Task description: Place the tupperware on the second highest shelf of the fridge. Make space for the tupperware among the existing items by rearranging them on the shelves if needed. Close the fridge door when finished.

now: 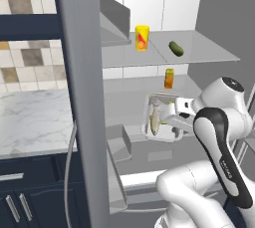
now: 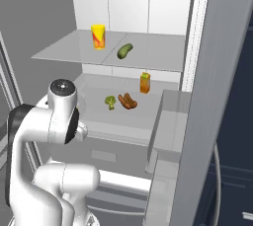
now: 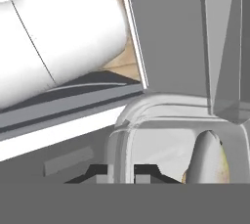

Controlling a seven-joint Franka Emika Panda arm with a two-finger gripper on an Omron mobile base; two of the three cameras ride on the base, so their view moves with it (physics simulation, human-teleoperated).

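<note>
Left base view: tool [image 1: 172,120] clamped on rim of tupperware [image 1: 158,117], box held about level, open side up, carried in front of open fridge [image 1: 209,8], level with second highest shelf [image 1: 129,100]. Orange bottle [image 1: 169,78] at shelf's back; front edge free for drop.

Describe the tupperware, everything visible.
The tupperware is a small shallow rectangular box of clear-whitish plastic with rounded corners and a raised rim, yellow-green food inside. It is about level, its open face up, held in the air before the fridge shelves. The claw is shut on its rim. Nothing else touches it.
</note>
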